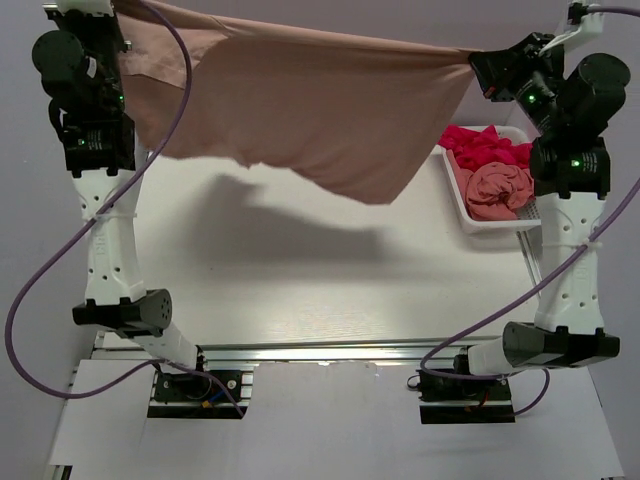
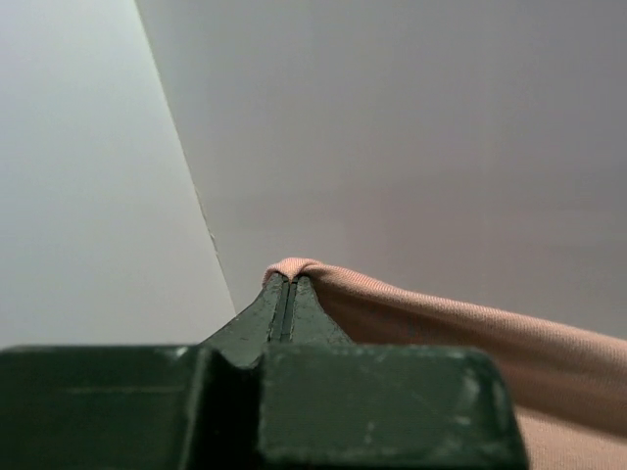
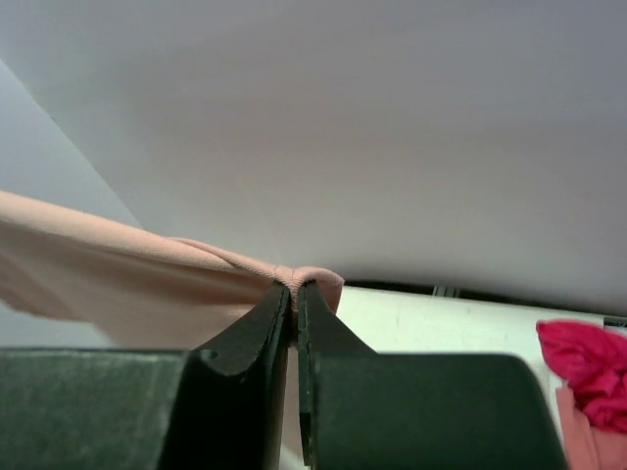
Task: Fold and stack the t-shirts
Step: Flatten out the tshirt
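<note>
Salmon shirt (image 1: 300, 110) is stretched between my two hands, top edge taut, long axis running left to right. Its body hangs below both hands and seems clear of the counter (image 1: 300, 300). My left hand (image 2: 284, 286) is clenched on one bunched corner, my right hand (image 3: 296, 292) on the other. Neither hand is nearer, both share it. Next move, I judge: lay it flat on the counter beneath the hands. Fabric is a soft fine knit that drapes loosely. Below my right hand, the white basket (image 1: 470, 218) holds a crumpled magenta shirt (image 1: 485, 145) and a balled pink shirt (image 1: 497, 190).
</note>
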